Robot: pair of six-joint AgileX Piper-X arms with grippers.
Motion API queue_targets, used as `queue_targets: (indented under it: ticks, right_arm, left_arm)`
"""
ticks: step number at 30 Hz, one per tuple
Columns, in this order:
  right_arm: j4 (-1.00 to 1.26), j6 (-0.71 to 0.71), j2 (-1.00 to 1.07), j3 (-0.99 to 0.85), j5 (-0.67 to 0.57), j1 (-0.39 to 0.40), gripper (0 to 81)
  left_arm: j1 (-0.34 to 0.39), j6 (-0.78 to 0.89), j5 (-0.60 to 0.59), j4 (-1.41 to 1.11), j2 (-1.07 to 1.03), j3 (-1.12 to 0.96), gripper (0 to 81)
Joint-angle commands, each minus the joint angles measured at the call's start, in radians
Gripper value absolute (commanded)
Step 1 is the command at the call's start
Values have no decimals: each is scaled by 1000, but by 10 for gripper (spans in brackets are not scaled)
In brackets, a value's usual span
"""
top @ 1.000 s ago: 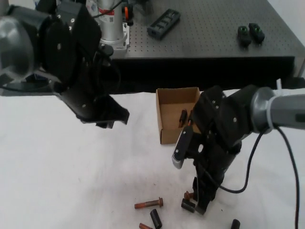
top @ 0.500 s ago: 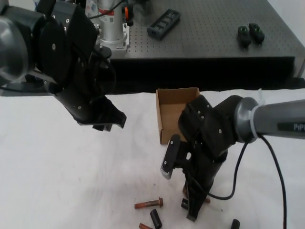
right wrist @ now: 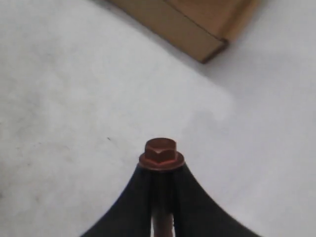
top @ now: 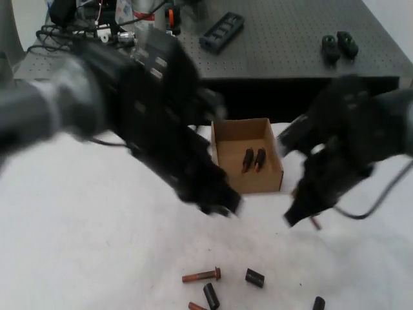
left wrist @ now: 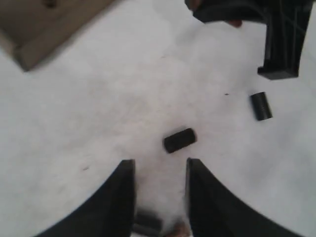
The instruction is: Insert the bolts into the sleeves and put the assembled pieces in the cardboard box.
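The left tool [top: 219,203] hangs above the white cloth [top: 97,245] that covers the desk, in front of the cardboard box's left front corner. Its two fingers [left wrist: 126,197] stand apart with nothing between them. In the left wrist view, a short black sleeve [left wrist: 179,140] lies on its side on the cloth just beyond the fingertips. It is roughly in line with the gap and touches neither finger. A farther sleeve [left wrist: 260,105] lies well apart from the left tool, nearer the other arm's finger.

At the near edge of the desk in the high view, a loose bolt [top: 201,276] lies flat, with a neighbouring sleeve [top: 211,295] just beside it.

Behind these parts, the cardboard box [top: 222,129] sits open on the cloth. Two assembled pieces [top: 248,159] lie side by side on its floor.

Right of the box's front corner, the right tool [top: 298,216] hangs above the cloth. Its fingers are pressed together on the shank of a copper-coloured held bolt [right wrist: 161,153]. In the right wrist view, the bolt's hexagonal flanged head sits just past the fingertips, clear of the cloth, and the box's corner [right wrist: 197,29] lies near it.
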State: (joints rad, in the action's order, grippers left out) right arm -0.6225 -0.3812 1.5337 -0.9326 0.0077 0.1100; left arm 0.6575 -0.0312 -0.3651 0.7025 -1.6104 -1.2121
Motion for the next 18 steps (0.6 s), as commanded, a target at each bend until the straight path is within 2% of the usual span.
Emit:
queue_targets:
  ticks: [1,5,8,13,18]
  right_arm:
    - [-36,63,-121,59,-48,-78,32]
    - [-62,144,-290,140,-139,-172,32]
    - [-68,162,-389,184,-168,-204,32]
    - [-115,162,-479,199,-168,-213,32]
    - [-132,164,-501,199,-168,-213,32]
  left_arm:
    - [134,72,-6,-68,-92,-63,276]
    - [226,109,-6,-64,-231,-177,339]
    - [275,144,-5,-7,-330,-277,360]
    - [324,180,19,97,-458,-419,360]
    - [359,212,19,113,-528,-466,360]
